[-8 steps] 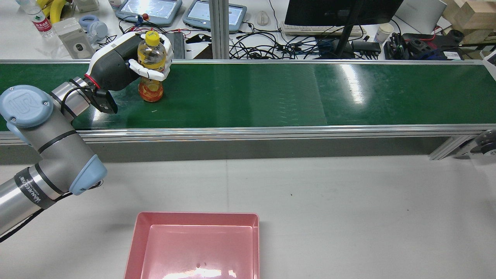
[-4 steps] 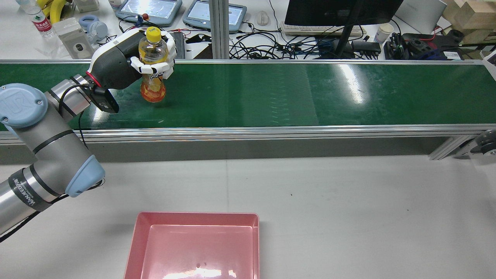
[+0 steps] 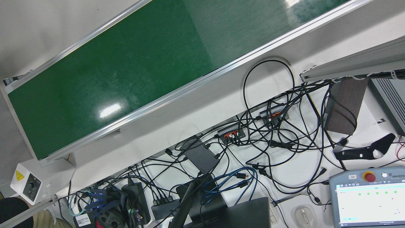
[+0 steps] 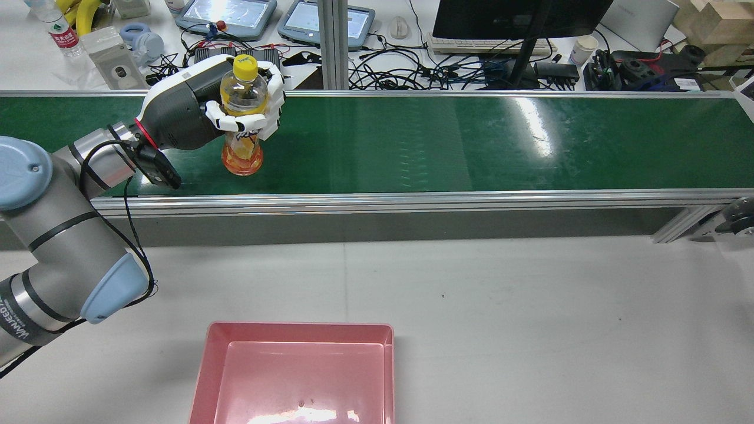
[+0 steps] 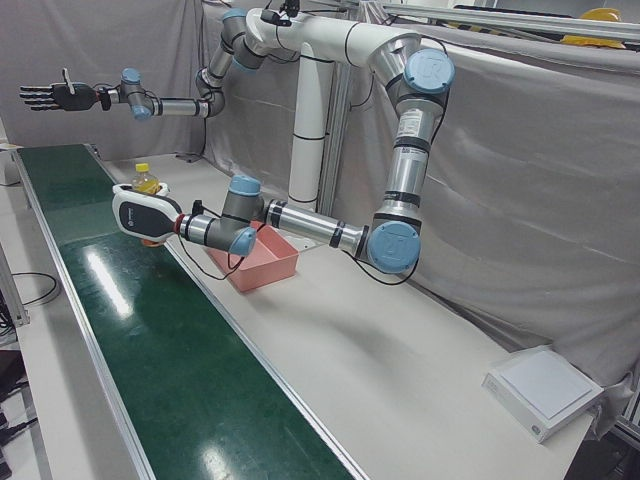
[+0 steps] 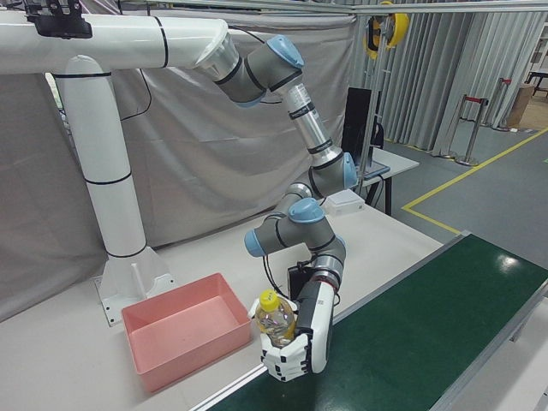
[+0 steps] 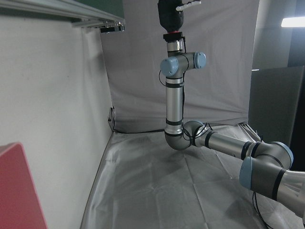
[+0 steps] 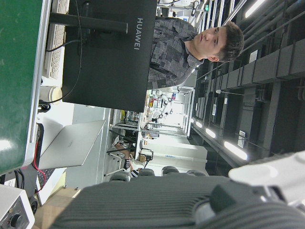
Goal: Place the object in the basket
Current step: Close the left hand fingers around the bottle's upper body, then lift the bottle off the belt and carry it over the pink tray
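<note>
Grips the bottle [image 4: 242, 154] upright in the left hand [image 4: 203, 109], fingers [image 4: 235, 125] wrapped round its upper body just under the yellow cap — orange drink showing below them. Holds it over the left end of the belt [image 4: 471, 141], toward the near rail; cannot tell whether the base touches the belt. Spreads the right hand [image 5: 50, 96] wide, clasping nothing, high above the belt's far end in the left-front view. Shows the pink basket [image 4: 203, 365] on the bench [image 4: 530, 306] on the robot's side of the belt, well apart from the bottle — only rail and bare bench between. Crowds the belt's other side with cables [image 4: 400, 73] and a monitor [image 4: 518, 17].
</note>
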Robot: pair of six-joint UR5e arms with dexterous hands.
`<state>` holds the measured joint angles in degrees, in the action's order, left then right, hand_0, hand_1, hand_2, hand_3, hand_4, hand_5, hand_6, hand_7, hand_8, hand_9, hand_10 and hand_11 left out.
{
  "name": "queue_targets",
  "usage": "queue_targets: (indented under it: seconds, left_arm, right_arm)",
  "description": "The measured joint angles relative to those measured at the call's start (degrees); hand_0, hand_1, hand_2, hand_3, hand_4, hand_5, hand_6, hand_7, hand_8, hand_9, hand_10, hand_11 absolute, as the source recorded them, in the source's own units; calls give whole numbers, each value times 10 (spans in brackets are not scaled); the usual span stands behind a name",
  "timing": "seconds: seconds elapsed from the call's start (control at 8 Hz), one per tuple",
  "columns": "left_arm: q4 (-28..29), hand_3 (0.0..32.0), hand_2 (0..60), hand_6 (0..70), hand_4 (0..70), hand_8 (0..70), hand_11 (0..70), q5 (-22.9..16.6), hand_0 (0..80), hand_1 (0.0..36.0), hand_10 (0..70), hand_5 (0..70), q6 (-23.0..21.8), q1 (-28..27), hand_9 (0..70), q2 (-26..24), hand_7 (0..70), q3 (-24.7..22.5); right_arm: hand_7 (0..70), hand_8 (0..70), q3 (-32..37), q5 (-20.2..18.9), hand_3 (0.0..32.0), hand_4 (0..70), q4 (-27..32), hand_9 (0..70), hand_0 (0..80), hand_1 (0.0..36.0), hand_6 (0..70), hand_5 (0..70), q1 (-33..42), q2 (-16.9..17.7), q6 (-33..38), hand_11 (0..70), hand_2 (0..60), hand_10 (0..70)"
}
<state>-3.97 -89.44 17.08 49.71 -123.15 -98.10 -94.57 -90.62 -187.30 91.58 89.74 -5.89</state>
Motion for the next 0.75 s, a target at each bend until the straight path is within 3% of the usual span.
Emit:
queue_targets:
  seconds: [0.25,0.38,0.75]
  left_arm:
    - [-42,0,446,559,396,700,700,-9,556,182,700,700,3,-34,700,37,700,-93]
    - [-53,0,458,557,396,700,700,-10,559,187,700,700,5,-57,700,55,700,-127]
    - [-74,0,437,548,391,697,700,-10,546,174,700,700,41,-122,700,70,700,-179]
  right_arm:
    - [0,0,0,0,0,0,0,0,0,0,0,0,0,0,0,0,0,0]
    - [0,0,0,0,0,0,0,0,0,0,0,0,0,0,0,0,0,0]
    - [0,0,0,0,0,0,0,0,0,0,0,0,0,1,0,0,0,0]
